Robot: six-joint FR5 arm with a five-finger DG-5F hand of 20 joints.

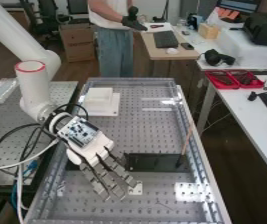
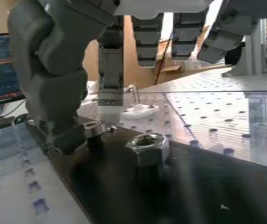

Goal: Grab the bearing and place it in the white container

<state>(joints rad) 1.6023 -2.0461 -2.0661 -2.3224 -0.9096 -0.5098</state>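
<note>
In the high view the hand point(image 1: 106, 172) hangs over the bench's middle, its fingers extended beside the black plate. In the wrist view the hand point(image 2: 45, 75) has its thumb down at the left edge of a small metal ring, seemingly the bearing point(image 2: 93, 129), with one long finger on the ring's other side. The hand looks open; whether the tips touch the ring cannot be told. The ring is low over the black plate point(image 2: 110, 192), close to a metal hex nut point(image 2: 148, 149). A white container point(image 1: 100, 95) stands at the bench's far left.
The black plate point(image 1: 158, 162) lies across the perforated bench, with a thin wooden stick point(image 1: 187, 142) leaning at its right end. Clear raised rails edge the bench. A small white piece point(image 1: 136, 188) lies near the fingertips. Red trays point(image 1: 233, 79) sit on the right-hand table.
</note>
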